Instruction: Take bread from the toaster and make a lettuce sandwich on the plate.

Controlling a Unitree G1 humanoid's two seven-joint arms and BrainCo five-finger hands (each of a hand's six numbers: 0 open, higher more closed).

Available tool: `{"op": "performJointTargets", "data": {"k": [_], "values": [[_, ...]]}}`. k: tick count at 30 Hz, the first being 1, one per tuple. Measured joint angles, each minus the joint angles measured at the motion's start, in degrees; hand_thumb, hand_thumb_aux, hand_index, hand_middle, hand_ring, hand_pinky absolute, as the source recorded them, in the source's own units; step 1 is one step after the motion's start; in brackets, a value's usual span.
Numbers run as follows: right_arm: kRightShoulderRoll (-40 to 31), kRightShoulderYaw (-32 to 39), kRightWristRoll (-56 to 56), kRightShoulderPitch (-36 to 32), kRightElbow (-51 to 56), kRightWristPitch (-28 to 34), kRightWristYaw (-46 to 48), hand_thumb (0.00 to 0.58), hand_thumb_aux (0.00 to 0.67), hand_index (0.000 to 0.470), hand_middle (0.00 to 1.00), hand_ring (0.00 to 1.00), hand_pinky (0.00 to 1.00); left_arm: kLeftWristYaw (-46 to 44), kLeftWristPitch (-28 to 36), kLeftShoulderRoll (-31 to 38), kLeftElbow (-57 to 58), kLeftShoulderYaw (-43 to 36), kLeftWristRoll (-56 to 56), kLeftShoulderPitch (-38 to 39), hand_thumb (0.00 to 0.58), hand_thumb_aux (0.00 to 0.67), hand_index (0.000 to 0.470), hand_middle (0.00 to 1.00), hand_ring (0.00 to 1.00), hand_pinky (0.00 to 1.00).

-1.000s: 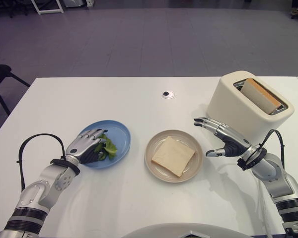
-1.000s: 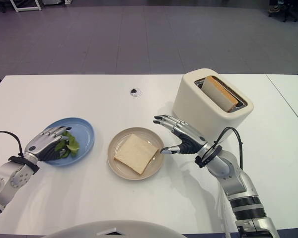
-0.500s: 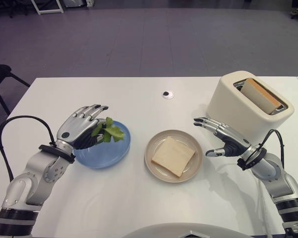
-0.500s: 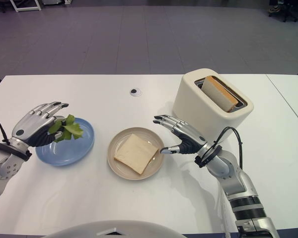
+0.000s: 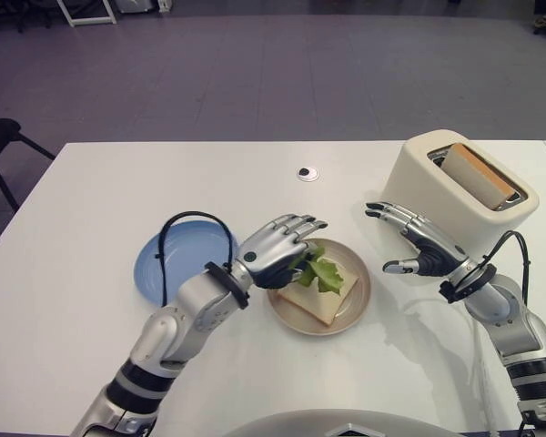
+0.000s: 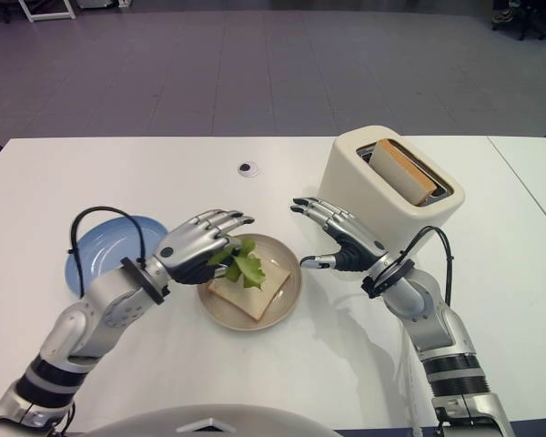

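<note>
My left hand (image 5: 275,253) is over the beige plate (image 5: 362,284). Its fingers are nearly open and pinch the lettuce (image 5: 320,271) from the side. The leaf hangs over the slice of bread (image 5: 314,306) that lies on this plate. I cannot tell whether it touches the bread already or is just above it.

I judge the step in hand to be laying the lettuce on the bread. To do it well, I should bring the hand a little more over the middle of the slice, because the leaf now sits toward its far side. Then I should lower it until the leaf rests flat, and only then loosen the fingers slowly. After that the hand should rise straight up, so that the leaf does not stick to it and get dragged off. I must not press down, or the slice could slide on the plate. When I draw the arm away, I must mind the blue plate (image 5: 187,250) beside my wrist.

My right hand (image 5: 426,255) is spread and holds nothing, between the beige plate and the toaster (image 5: 419,193). The second slice (image 5: 478,173) stands in the slot.
</note>
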Motion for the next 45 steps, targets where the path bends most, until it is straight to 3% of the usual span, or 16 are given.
{"op": "performJointTargets", "data": {"k": [6, 7, 8, 9, 10, 15, 23, 26, 30, 33, 37, 38, 39, 40, 45], "values": [[0.03, 0.02, -0.02, 0.01, -0.08, 0.11, -0.02, 0.0, 0.0, 0.0, 0.0, 0.0, 0.0, 1.36, -0.73, -1.63, 4.8, -3.99, 4.22, -0.99, 0.58, 0.67, 0.47, 0.0, 0.0, 0.0], [0.03, 0.03, -0.02, 0.01, -0.12, 0.12, 0.0, 0.0, 0.0, 0.0, 0.0, 0.0, 0.0, 1.45, -0.9, -1.69, 5.18, -4.37, 4.44, -0.99, 0.524, 0.462, 0.324, 0.0, 0.0, 0.0], [0.03, 0.03, -0.01, 0.01, -0.27, 0.12, 0.03, 0.0, 0.0, 0.0, 0.0, 0.0, 0.0, 1.6, -0.92, -1.68, 5.43, -4.49, 4.83, -0.97, 0.454, 0.357, 0.251, 0.0, 0.0, 0.0], [0.03, 0.02, -0.01, 0.02, -0.43, 0.11, 0.06, 0.0, 0.0, 0.0, 0.0, 0.0, 0.0, 1.7, -0.87, -1.67, 5.56, -4.49, 5.19, -0.97, 0.075, 0.045, 0.031, 0.0, 0.0, 0.0], [0.03, 0.03, -0.01, 0.02, -0.52, 0.12, 0.08, 0.0, 0.0, 0.0, 0.0, 0.0, 0.0, 1.74, -0.78, -1.64, 5.65, -4.51, 5.48, -0.96, 0.0, 0.0, 0.0, 0.0, 0.0, 0.0], [0.02, 0.05, 0.0, 0.14, -0.7, 0.14, 0.29, 0.0, 0.0, 0.0, 0.0, 0.0, 0.0, 1.8, -0.65, -0.02, 4.64, -3.6, 6.05, -0.73, 0.0, 0.0, 0.0, 0.0, 0.0, 0.0], [-0.12, -0.4, 0.0, 0.16, -1.24, 0.07, 0.31, 0.0, 0.0, 0.0, 0.0, 0.0, 0.0, 0.76, -0.66, 4.95, -3.86, 4.05, 3.76, 1.1, 0.0, 0.0, 0.0, 0.0, 0.0, 0.0], [-0.99, -4.33, 0.01, 0.06, -4.77, 1.09, -1.04, 0.0, 0.0, 0.0, 0.0, 0.0, 0.0, 1.28, -0.04, 3.0, -7.73, 7.77, -5.41, 5.22, 0.0, 0.0, 0.0, 0.0, 0.0, 0.0], [-5.14, -14.99, 0.02, -3.67, -7.41, 7.82, -3.65, 0.0, 0.0, 0.0, 0.0, 0.0, 0.0, 4.12, 0.23, -4.19, -9.28, 10.6, -23.33, 16.93, 0.0, 0.0, 0.0, 0.0, 0.0, 0.0], [-9.35, -20.25, -1.22, -5.53, -4.42, 11.43, -5.69, 0.0, 0.0, 0.0, 0.0, 0.0, 0.0, 5.91, -1.87, -7.17, -6.58, 12.56, -32.39, 23.15, 0.0, 0.0, 0.0, 0.0, 0.0, 0.0], [-12.96, -20.33, -6.9, -6.16, 5.34, 14.05, -9.52, 0.0, 0.0, 0.0, 0.0, 0.0, 0.0, 7.26, -3.86, -8.07, -4.51, 16.09, -36.63, 23.98, 0.0, 0.0, 0.0, 0.0, 0.0, 0.0], [-13.12, -20.02, -6.93, -6.32, 6.59, 14.03, -9.88, 0.031, 0.018, 0.013, 0.0, 0.0, 0.0, 7.31, -4.08, -8.1, -4.38, 16.14, -36.76, 23.96, 0.0, 0.0, 0.0, 0.0, 0.0, 0.0], [-13.33, -19.41, -6.95, -6.71, 8.36, 13.92, -10.06, 0.285, 0.192, 0.135, 0.0, 0.0, 0.0, 7.32, -4.49, -8.19, -4.06, 16.13, -36.77, 23.84, 0.0, 0.0, 0.0, 0.0, 0.0, 0.0], [-13.54, -18.63, -6.95, -6.93, 9.78, 13.89, -10.03, 0.438, 0.339, 0.238, 0.0, 0.0, 0.0, 7.33, -4.78, -8.32, -3.72, 16.09, -36.77, 23.75, 0.0, 0.0, 0.0, 0.0, 0.0, 0.0], [-13.68, -14.85, -6.74, -7.04, 11.62, 12.07, -8.87, 0.474, 0.384, 0.269, 0.0, 0.0, 0.0, 7.3, -5.65, -8.45, -3.42, 15.96, -36.6, 23.74, 0.0, 0.0, 0.0, 0.0, 0.0, 0.0]]}}
